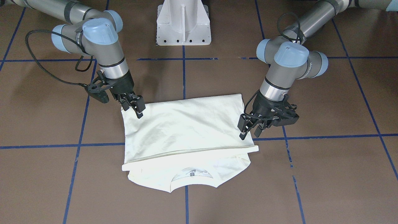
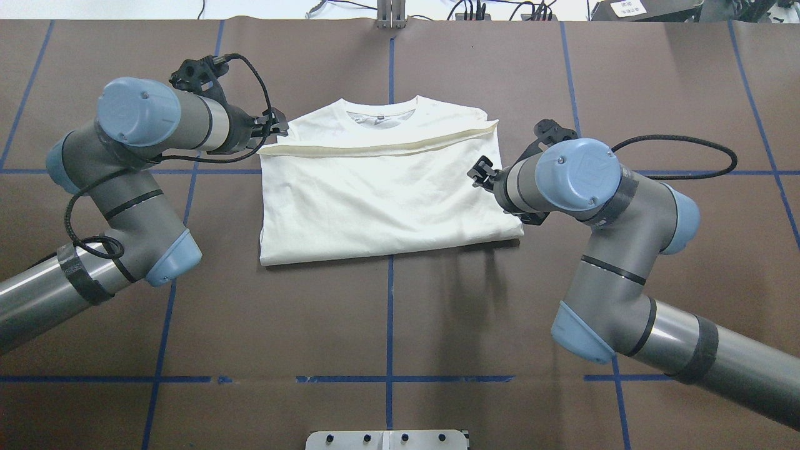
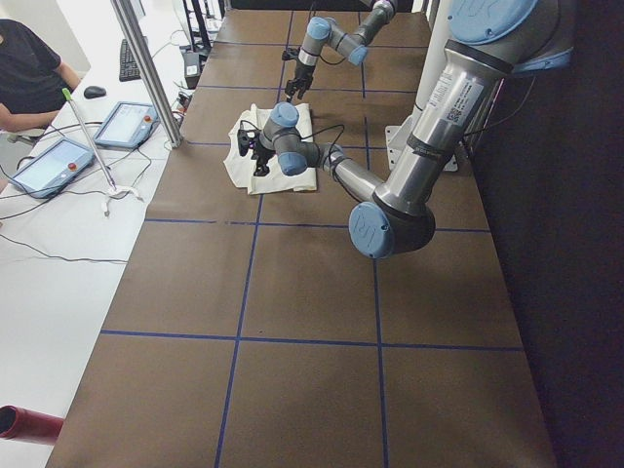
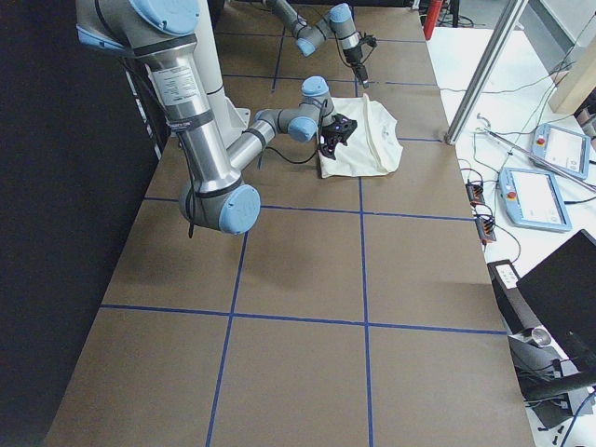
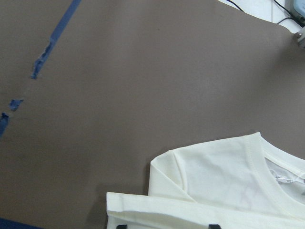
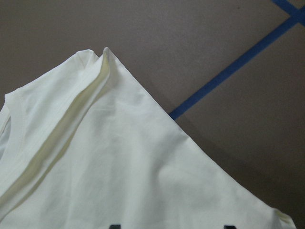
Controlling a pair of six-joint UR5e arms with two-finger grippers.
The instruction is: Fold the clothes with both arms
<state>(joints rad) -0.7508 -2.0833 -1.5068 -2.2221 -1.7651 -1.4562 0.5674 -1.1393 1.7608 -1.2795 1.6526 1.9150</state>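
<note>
A cream-white T-shirt [image 1: 186,127] lies flat on the brown table, its lower half folded up so the hem runs just below the collar [image 2: 381,115]. My left gripper [image 1: 250,130] is open at the hem end on the shirt's left side, and it also shows in the overhead view [image 2: 275,123]. My right gripper [image 1: 136,109] is open over the shirt's right edge, further from the hem [image 2: 482,173]. In the left wrist view the hem corner [image 5: 143,205] lies just ahead of the spread fingertips. In the right wrist view the folded edge [image 6: 90,109] shows. Neither gripper holds cloth.
The white pedestal base [image 1: 183,25] stands at the robot's side of the table. Blue tape lines [image 2: 390,312] cross the brown surface. In the exterior left view tablets [image 3: 122,122] are on a white desk beyond the table's edge.
</note>
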